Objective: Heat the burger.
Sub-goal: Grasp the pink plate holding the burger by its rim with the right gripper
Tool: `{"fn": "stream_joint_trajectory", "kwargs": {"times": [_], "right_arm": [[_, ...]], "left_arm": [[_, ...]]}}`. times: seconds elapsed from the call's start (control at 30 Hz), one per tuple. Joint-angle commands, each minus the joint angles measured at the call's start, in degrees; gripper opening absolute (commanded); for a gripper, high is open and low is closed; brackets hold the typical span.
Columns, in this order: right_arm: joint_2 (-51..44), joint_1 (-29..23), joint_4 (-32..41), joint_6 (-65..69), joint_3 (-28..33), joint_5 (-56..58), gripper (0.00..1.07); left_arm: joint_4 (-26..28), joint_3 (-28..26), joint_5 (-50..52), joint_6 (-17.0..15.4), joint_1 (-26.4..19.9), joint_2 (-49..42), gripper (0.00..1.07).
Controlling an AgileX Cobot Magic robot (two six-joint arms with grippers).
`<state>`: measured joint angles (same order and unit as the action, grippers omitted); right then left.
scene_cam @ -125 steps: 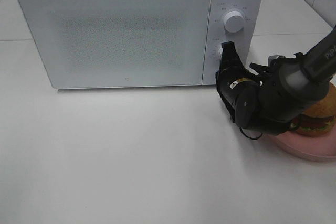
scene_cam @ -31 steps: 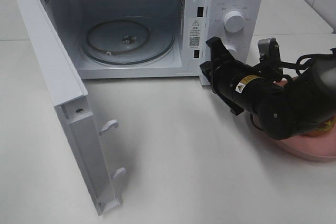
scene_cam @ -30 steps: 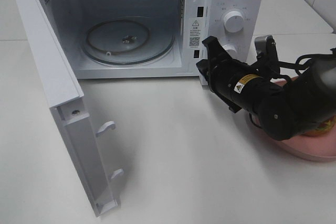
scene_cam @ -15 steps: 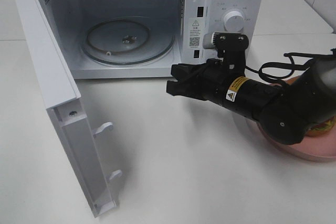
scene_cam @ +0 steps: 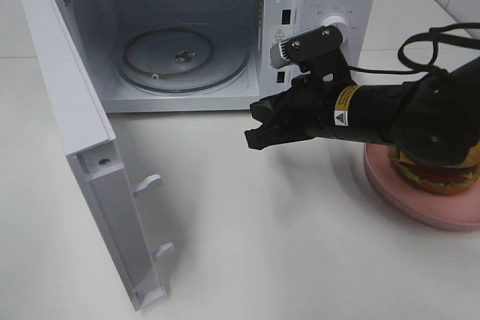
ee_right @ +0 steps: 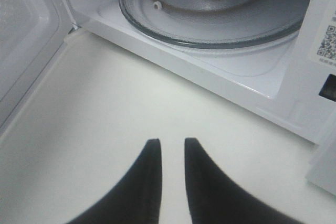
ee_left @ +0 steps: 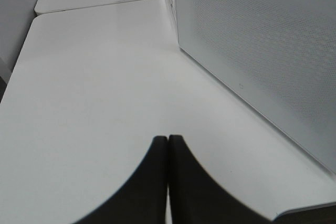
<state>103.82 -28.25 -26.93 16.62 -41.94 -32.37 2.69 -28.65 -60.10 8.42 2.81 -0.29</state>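
Exterior high, one burger (scene_cam: 441,176), one pink plate (scene_cam: 420,213), one microwave (scene_cam: 361,5)

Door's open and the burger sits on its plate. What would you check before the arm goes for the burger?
1. Microwave door swung wide open: ok.
2. Glass turntable bare: ok.
3. Right gripper holding nothing: ok.
4. Right gripper wide enough for the burger: not ok, only a narrow gap.
5. Burger sitting on the pink plate: ok, though the arm hides part of it.
6. Left gripper out of the way, shut, outside the door: ok.
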Motion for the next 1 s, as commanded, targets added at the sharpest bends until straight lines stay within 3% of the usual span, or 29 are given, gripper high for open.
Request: {"fn": "stream_joint_trajectory", "kwargs": {"times": [0.03,0.1,0.17,0.23,0.4,0.53,0.57,0.6,0.67,0.7,0.73,0.77,0.8,0.87,1.0], "right_arm": [[-2.69,0.23,-2.64,1.72,-1.26,6.53,0.18],[-3.32,0.23,-2.64,2.81,-1.72,8.82,0.19],[-6.13,0.23,-2.52,6.7,-4.58,22.35,0.2],[-6.99,0.23,-2.18,8.14,-6.02,28.76,0.2],[-7.85,0.23,0.4,8.14,-8.31,39.82,0.2],[-7.85,0.23,12.55,0.86,-10.94,51.28,0.21],[-7.85,0.23,12.55,0.86,-10.94,51.28,0.21],[-7.85,0.23,19.54,-6.02,-12.03,55.41,0.22],[-7.85,0.23,22.69,-9.74,-12.49,56.95,0.22],[-7.85,0.23,30.31,-16.62,-13.41,60.68,0.23],[-7.85,0.23,30.31,-16.62,-13.41,60.68,0.23],[-7.85,0.23,36.44,-21.6,-14.32,64.11,0.26],[-7.85,0.23,36.44,-21.6,-14.32,64.11,0.26],[-7.85,0.23,43.43,-26.53,-15.53,70.3,0.34],[-7.85,0.23,44.52,-27.5,-15.81,71.68,0.45]], "left_arm": [[0.23,0.17,0.86,-0.06,-0.29,-1.32,0.0],[0.23,0.17,0.86,-0.06,-0.29,-1.32,0.0],[0.23,0.17,0.86,-0.06,-0.29,-1.32,0.0],[0.23,0.17,0.86,-0.06,-0.29,-1.32,0.0],[0.23,0.17,0.86,-0.06,-0.29,-1.32,0.0],[0.23,0.17,0.86,-0.06,-0.29,-1.32,0.0],[0.23,0.17,0.86,-0.06,-0.29,-1.32,0.0],[0.23,0.17,0.86,-0.06,-0.29,-1.32,0.0],[0.23,0.17,0.86,-0.06,-0.29,-1.32,0.0],[0.23,0.17,0.86,-0.06,-0.29,-1.32,0.0],[0.23,0.17,0.86,-0.06,-0.29,-1.32,0.0],[0.23,0.17,0.86,-0.06,-0.29,-1.32,0.0],[0.23,0.17,0.86,-0.06,-0.29,-1.32,0.0],[0.23,0.17,0.86,-0.06,-0.29,-1.32,0.0],[0.23,0.17,0.86,-0.06,-0.29,-1.32,0.0]]}}
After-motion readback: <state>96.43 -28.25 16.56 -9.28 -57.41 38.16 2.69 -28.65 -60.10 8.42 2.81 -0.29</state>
